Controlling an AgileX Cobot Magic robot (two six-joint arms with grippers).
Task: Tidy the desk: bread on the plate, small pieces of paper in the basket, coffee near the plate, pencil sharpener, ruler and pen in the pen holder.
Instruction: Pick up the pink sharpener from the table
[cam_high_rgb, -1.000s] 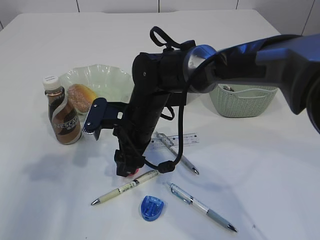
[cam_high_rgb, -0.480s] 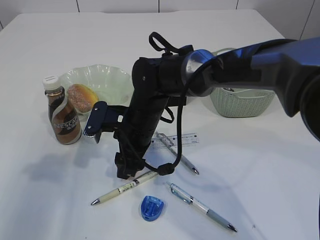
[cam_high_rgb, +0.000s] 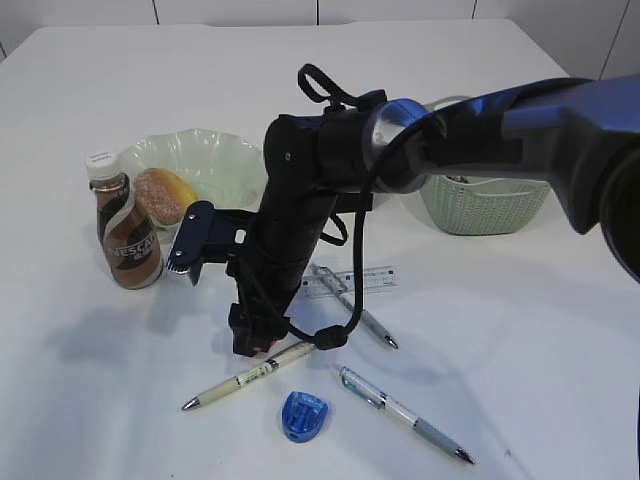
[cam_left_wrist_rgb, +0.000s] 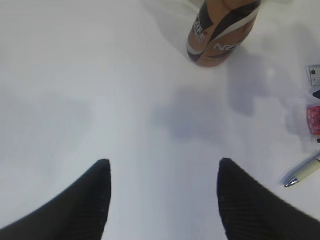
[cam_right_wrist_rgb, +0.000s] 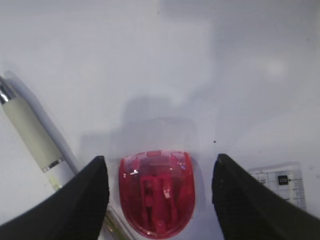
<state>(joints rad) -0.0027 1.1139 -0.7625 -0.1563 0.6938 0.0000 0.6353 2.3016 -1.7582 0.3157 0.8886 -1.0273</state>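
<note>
A: Right arm (cam_high_rgb: 300, 220) reaches across the middle of the white tabletop (cam_high_rgb: 520, 330), wrist pointing down. Its gripper (cam_right_wrist_rgb: 157, 172) sits low, jaws spread wide, a red pencil sharpener (cam_right_wrist_rgb: 156, 192) lying flat on the surface between them. Neither jaw touches it; nothing held.

B: Left one?

A: Left gripper (cam_left_wrist_rgb: 162, 175) is seen only by its own camera. Jaws wide apart, bare tabletop between them, nothing gripped. The coffee bottle (cam_left_wrist_rgb: 220, 32) stands ahead of it, well clear.

B: Positions of the rest?

A: Bread (cam_high_rgb: 163, 195) lies on the near left part of the wavy green plate (cam_high_rgb: 215, 160). Coffee bottle (cam_high_rgb: 125, 235) upright, just left of the plate, close to the bread. Green basket (cam_high_rgb: 485, 205) far right, partly hidden by the arm; contents too dark to make out.

B: Writing things?

A: Clear ruler (cam_high_rgb: 375, 280) flat on the tabletop right of the arm, a grey pen (cam_high_rgb: 362, 320) lying across it at a slant. A cream pen (cam_high_rgb: 245, 377) runs from the right gripper toward the near left; in the wrist view its barrel (cam_right_wrist_rgb: 32, 130) lies just beside the left jaw. A third pen (cam_high_rgb: 400, 412), pale blue grip, near front right. A blue pencil sharpener (cam_high_rgb: 303, 415) sits between the cream pen and that one, touching neither.
</note>
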